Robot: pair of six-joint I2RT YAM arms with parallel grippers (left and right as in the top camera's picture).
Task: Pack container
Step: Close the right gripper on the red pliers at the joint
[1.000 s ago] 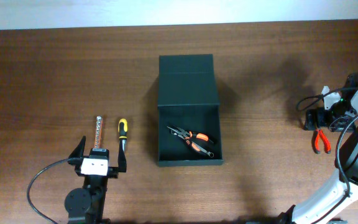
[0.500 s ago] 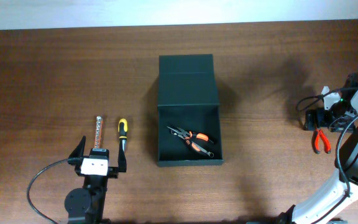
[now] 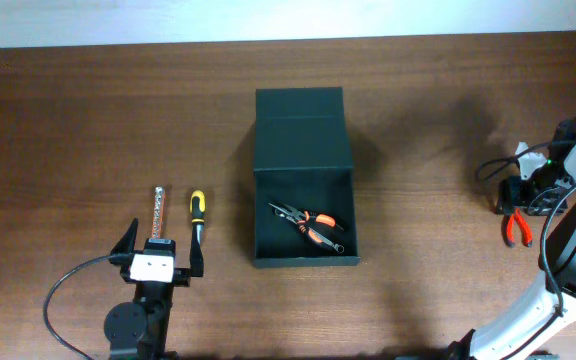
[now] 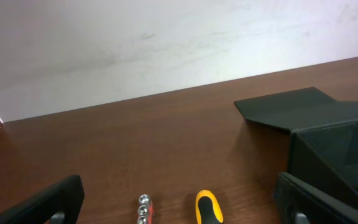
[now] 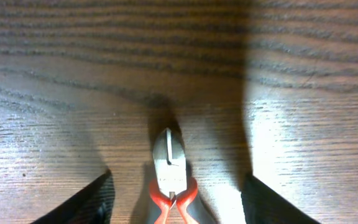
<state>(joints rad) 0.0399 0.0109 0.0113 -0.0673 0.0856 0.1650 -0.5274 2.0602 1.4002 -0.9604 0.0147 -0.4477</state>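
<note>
1. Brown wood table [image 3: 88, 120] lies under my right gripper [image 5: 176, 199], whose jaws stand apart, straddling the red-handled cutters [image 5: 168, 163] without touching them.
2. Well to its left sits the container [image 3: 303, 125], lid open, orange pliers [image 3: 313, 227] inside.
3. Farther left, my left gripper [image 3: 161, 243] gapes wide just in front of a yellow screwdriver [image 3: 197, 212].

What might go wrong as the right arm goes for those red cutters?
The right gripper straddles the red cutters, which lie flat on the table; closing there may catch only the narrow head, so they could pivot or slip. The container already holds orange pliers, so the cutters might land on them.
</note>
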